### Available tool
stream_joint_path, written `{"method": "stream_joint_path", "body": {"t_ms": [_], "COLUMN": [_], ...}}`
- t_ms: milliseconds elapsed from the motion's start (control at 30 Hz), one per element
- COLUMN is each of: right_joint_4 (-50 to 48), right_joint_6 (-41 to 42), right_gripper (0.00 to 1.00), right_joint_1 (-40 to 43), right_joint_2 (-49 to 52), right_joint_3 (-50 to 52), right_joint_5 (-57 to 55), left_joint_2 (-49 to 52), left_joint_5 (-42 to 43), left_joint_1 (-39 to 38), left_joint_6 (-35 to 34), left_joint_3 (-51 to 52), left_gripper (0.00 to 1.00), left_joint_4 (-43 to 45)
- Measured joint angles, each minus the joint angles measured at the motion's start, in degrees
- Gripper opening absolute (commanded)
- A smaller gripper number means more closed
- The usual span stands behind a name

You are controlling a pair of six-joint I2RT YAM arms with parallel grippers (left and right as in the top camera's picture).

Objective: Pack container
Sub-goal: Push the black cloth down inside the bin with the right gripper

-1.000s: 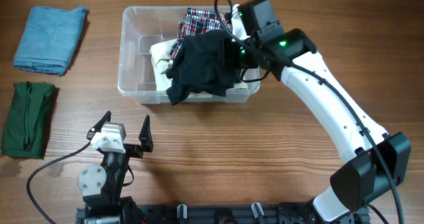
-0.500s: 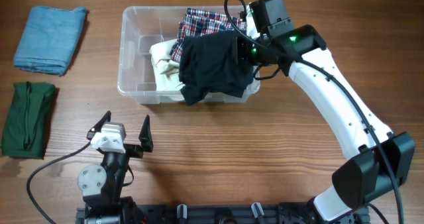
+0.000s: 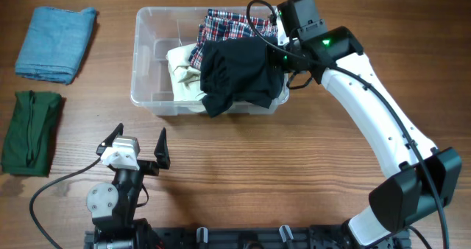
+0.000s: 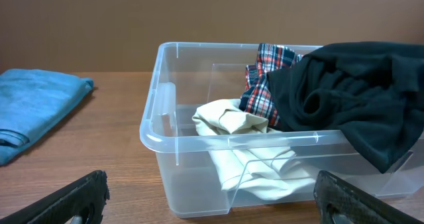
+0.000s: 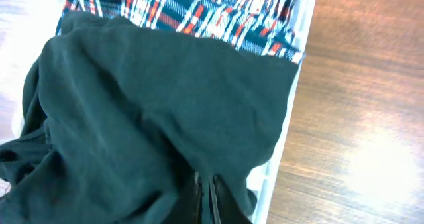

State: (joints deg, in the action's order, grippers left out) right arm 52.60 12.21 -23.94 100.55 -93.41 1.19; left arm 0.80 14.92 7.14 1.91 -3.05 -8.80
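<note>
Though partly inside container (image 3: 149, 63), dark garment (image 3: 237, 72).

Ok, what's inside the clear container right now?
In the container: a cream cloth, a plaid garment, and a black garment spilling over the front rim. Anything beneath them is covered.
</note>
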Motion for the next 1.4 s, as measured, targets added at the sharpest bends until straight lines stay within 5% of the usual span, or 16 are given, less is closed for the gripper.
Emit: {"method": "stream_joint_path", "body": {"t_ms": [633, 1000, 1400], "right_joint_4": [0.2, 0.6, 0.6], "right_joint_6": [-6.4, -6.5, -7.6], "right_gripper": [0.04, 0.04, 0.04], "right_joint_1": [-4.3, -6.7, -6.9], "right_joint_2": [0.5, 13.5, 16.0], "right_joint_3": [-0.5, -0.9, -1.0], "right_joint_5": [-0.2, 0.2, 0.2], "left_joint_2": [0.0, 0.0, 0.0], "left_joint_5": [0.0, 0.0, 0.0], "left_joint_1": [0.0, 0.0, 0.0], "left_joint_6": [0.0, 0.0, 0.0], "left_joint_3": [0.0, 0.0, 0.0], "left_gripper": [1.00, 1.00, 1.00], "left_joint_4": [0.0, 0.0, 0.0]}}
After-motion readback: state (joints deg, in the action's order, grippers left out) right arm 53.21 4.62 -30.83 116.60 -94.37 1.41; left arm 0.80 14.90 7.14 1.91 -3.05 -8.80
